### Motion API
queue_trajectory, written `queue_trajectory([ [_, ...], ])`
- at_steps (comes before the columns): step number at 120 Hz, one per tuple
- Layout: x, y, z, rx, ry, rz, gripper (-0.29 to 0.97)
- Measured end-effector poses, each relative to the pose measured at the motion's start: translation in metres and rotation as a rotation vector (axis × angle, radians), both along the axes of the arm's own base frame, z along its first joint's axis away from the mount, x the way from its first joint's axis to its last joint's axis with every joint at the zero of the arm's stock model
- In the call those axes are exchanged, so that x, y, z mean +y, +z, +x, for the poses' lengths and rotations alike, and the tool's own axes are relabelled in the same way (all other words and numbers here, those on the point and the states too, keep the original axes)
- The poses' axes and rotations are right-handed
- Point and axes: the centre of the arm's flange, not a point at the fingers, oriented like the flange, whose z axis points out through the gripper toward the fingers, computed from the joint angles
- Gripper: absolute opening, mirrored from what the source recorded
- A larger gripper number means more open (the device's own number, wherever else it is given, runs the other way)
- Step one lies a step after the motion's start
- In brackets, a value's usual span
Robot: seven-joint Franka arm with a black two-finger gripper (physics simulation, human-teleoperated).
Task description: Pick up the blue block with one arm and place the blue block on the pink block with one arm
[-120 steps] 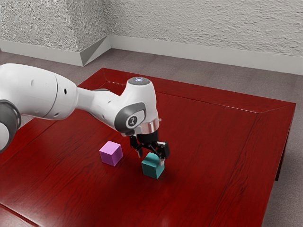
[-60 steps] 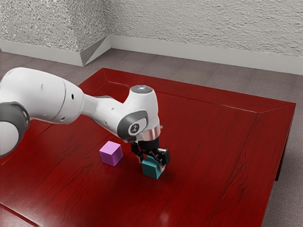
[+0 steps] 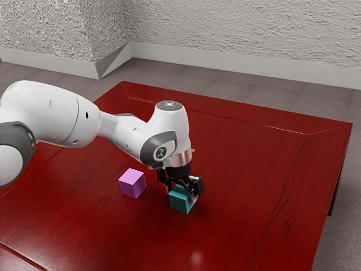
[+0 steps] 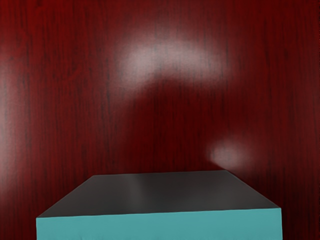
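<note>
The blue block [image 3: 179,203], teal in colour, sits on the red table [image 3: 259,164] near its middle. My gripper [image 3: 180,189] is low over it, with one black finger on each side of the block's top. The jaws stand wide and I see no squeeze on the block, so the gripper is open. The pink block [image 3: 132,183] rests on the table a short way toward the exterior view's left of the blue one, untouched. In the wrist view the blue block [image 4: 160,226] lies right under my hand, with its shaded top and teal side showing.
The table has a raised rim [image 3: 304,131] along its far and right sides. Bare red wood [image 4: 160,100] spreads around both blocks. Grey floor and a rough white wall [image 3: 254,28] lie beyond the table.
My hand has come down from just above the blue block until the fingers straddle it. In the last half second it shifted only slightly. Both blocks stay in place.
</note>
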Motion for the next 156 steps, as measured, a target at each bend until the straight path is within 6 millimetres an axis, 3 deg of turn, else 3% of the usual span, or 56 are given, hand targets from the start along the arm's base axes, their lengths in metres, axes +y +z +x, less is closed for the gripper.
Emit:
queue_trajectory([
  [24, 0.000, 0.000, -0.001, 0.003, 0.000, 0.001, 0.67],
  [55, 0.000, 0.003, 0.000, 0.000, 0.001, -0.001, 0.51],
  [124, 0.000, 0.004, 0.000, -0.005, 0.006, -0.008, 0.38],
  [140, -0.001, 0.011, 0.001, -0.016, 0.009, -0.014, 0.36],
  [156, 0.002, 0.047, -0.004, -0.052, 0.013, -0.023, 0.35],
])
